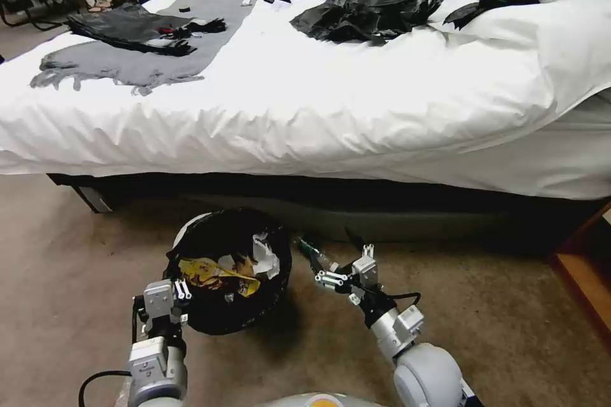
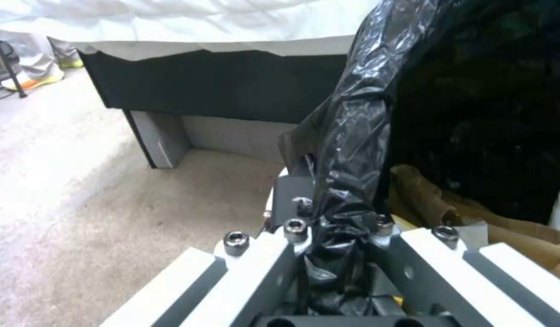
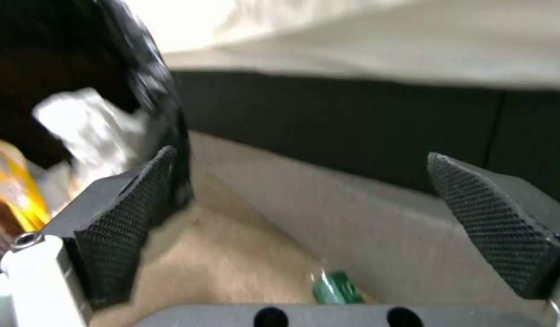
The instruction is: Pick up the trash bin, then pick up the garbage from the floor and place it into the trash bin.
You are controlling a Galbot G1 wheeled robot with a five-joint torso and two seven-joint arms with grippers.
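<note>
The trash bin (image 1: 229, 270) is held by its liner-covered rim in the left tool (image 1: 170, 305), on the floor beside the bed (image 1: 305, 114). The right tool (image 1: 340, 276) is spread wide above the small green-labelled bottle (image 3: 335, 287); light, stiff, probably slippery, best pinched across its body.

Beige carpet floor (image 1: 76, 254) runs under bed. Trash bin (image 1: 229, 270) sits on it just before bed base, black liner over rim. Small green-labelled bottle (image 1: 313, 253) lies on carpet beside bin, near bed base. Bed (image 1: 318, 108), white sheet: grey fringed throw (image 1: 146, 51), black plastic bags (image 1: 363, 13) on top.
</note>
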